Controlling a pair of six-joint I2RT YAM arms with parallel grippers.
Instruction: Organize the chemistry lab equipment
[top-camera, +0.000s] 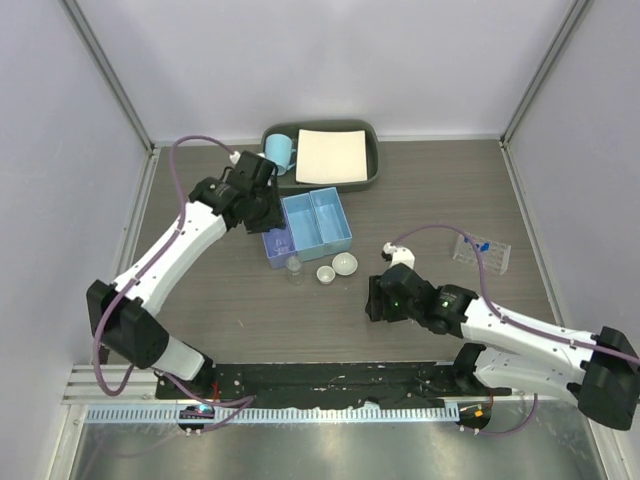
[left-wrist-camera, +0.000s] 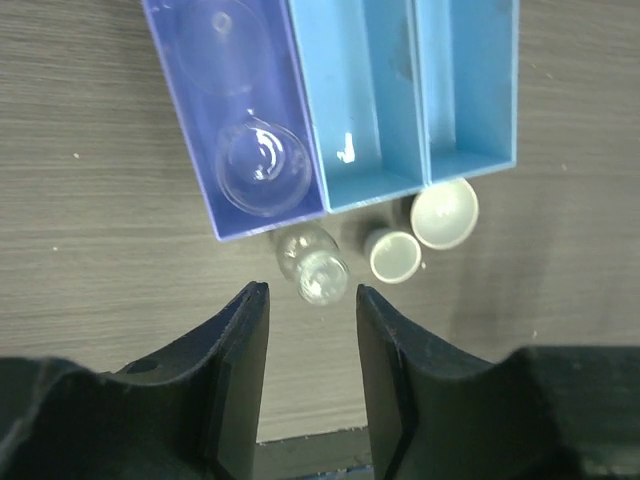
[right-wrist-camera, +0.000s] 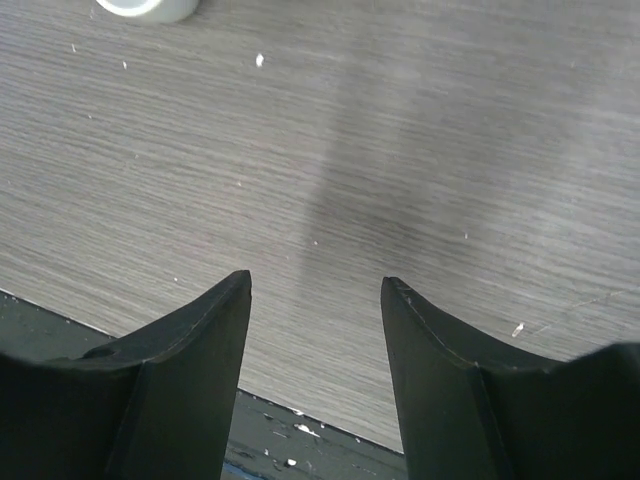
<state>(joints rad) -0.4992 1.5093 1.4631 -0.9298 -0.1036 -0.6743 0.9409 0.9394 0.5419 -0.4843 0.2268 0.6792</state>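
1. Lowering onto the small clear bottle (left-wrist-camera: 312, 265) appears to be the step in hand. The left claw (left-wrist-camera: 310, 292) hovers over it, jaws parted and empty.
2. For a sound pick, centre the jaws on either side of the bottle's body. Keep them off the wall of the blue three-compartment box (left-wrist-camera: 303, 110) just beyond, and off the two small white round dishes (left-wrist-camera: 392, 255) beside it. Close gently, since clear walls are likely to be slippery.
3. Right claw (right-wrist-camera: 315, 280): open, holding nothing, over bare desk (right-wrist-camera: 420, 150).
4. Box contents: the darker compartment holds two clear round pieces that cannot be identified. The other two compartments look empty.
5. Clear plastic tube rack (top-camera: 481, 252): well apart to the right, with blue-capped tubes (top-camera: 485, 244) visible. The number of tubes is unclear.
6. Dark grey tray (top-camera: 372, 160): holds a light-blue mug (top-camera: 280, 150) and a white sheet (top-camera: 332, 155).
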